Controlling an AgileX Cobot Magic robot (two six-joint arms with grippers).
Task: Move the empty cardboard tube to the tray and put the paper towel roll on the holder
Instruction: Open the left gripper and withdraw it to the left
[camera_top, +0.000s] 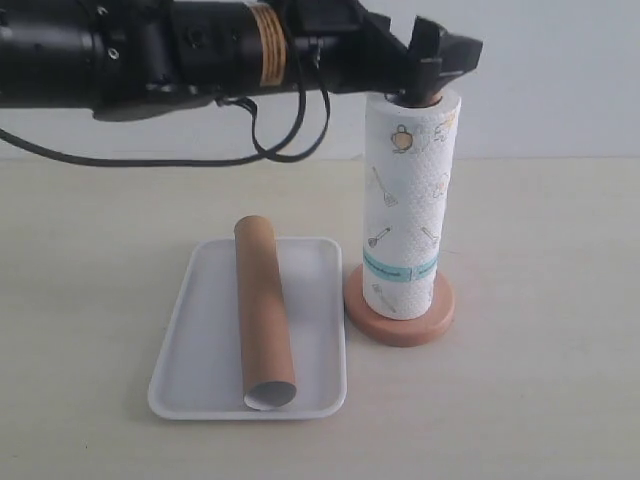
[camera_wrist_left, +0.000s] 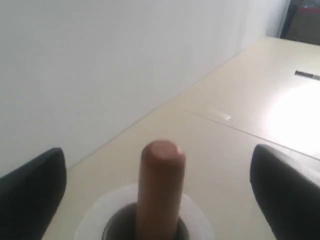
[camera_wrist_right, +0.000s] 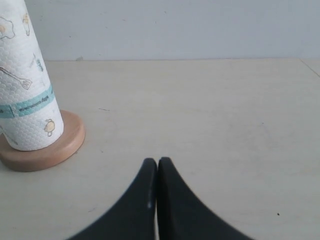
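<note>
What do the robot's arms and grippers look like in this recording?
The left arm is a thick black cylinder with a tan wound band and loose black cables looping beneath. The left gripper is black and angular, with matte rounded fingers. The right gripper has smooth black fingers curving to a narrow tip. No markings are legible.

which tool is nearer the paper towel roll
Left. The left tool is open at the top of the paper towel roll, straddling the post of the holder. The right tool is shut, low over the table, well clear of it.
</note>
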